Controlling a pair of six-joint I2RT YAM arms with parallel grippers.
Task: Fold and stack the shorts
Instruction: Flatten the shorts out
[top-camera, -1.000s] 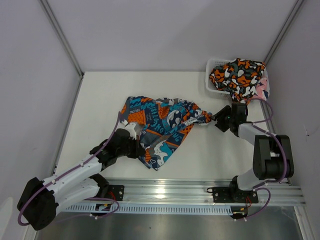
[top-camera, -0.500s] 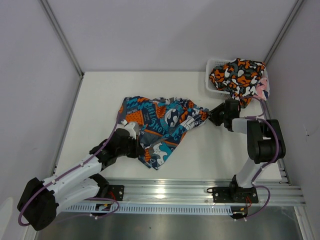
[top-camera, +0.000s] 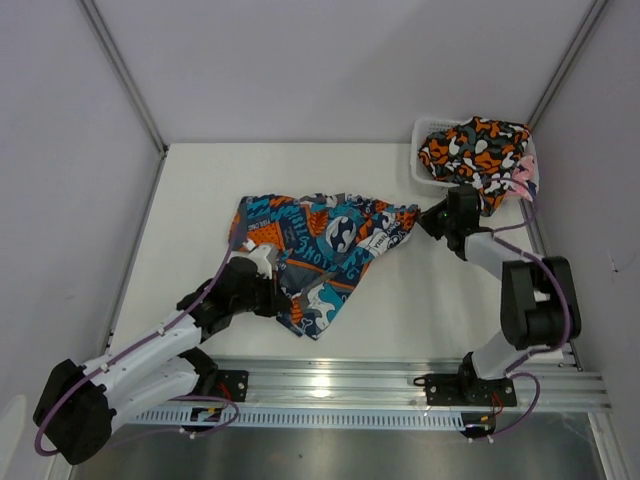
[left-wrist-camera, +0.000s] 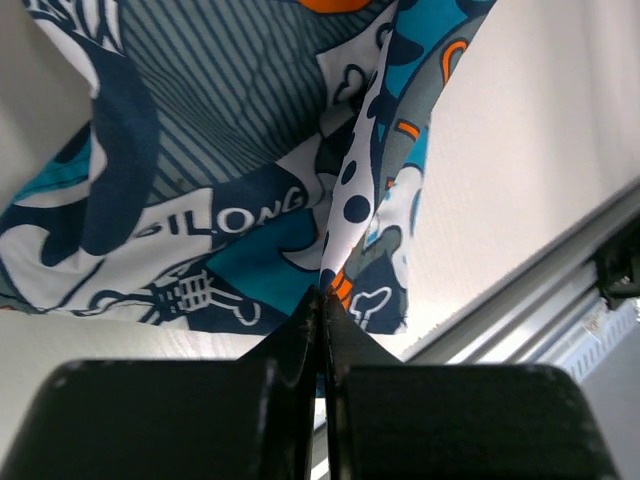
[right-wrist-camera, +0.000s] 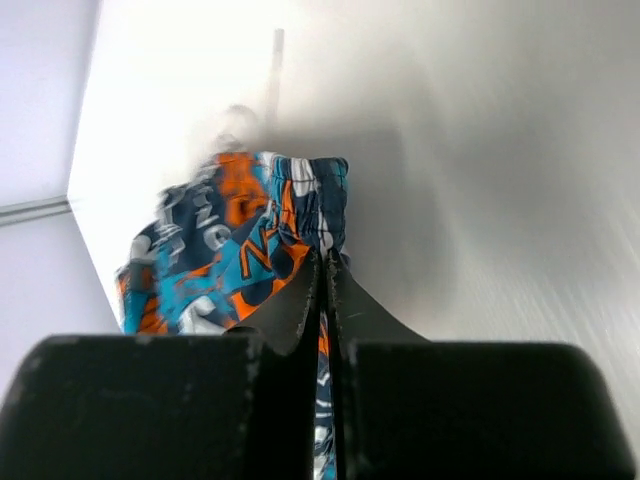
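Observation:
The blue-teal-orange shorts (top-camera: 320, 245) lie spread across the middle of the table. My left gripper (top-camera: 278, 297) is shut on their near lower edge, and in the left wrist view the fabric (left-wrist-camera: 250, 200) runs out from the closed tips (left-wrist-camera: 322, 295). At the cloth's right corner, my right gripper (top-camera: 427, 222) is also shut. The right wrist view has the waistband corner (right-wrist-camera: 315, 195) just past the tips (right-wrist-camera: 325, 255), with a strip of print between the fingers. The orange camouflage shorts (top-camera: 475, 150) fill the basket, with a pink pair (top-camera: 522, 178) under them at the right.
The white mesh basket (top-camera: 419, 152) stands at the back right corner, just behind my right gripper. Grey walls close in the table on the left, back and right. A metal rail (top-camera: 400, 385) runs along the near edge.
My right gripper has closed and moved a little toward the back. The shorts' right end has gone from a stretched, twisted point to a flatter corner. The left arm has barely moved.

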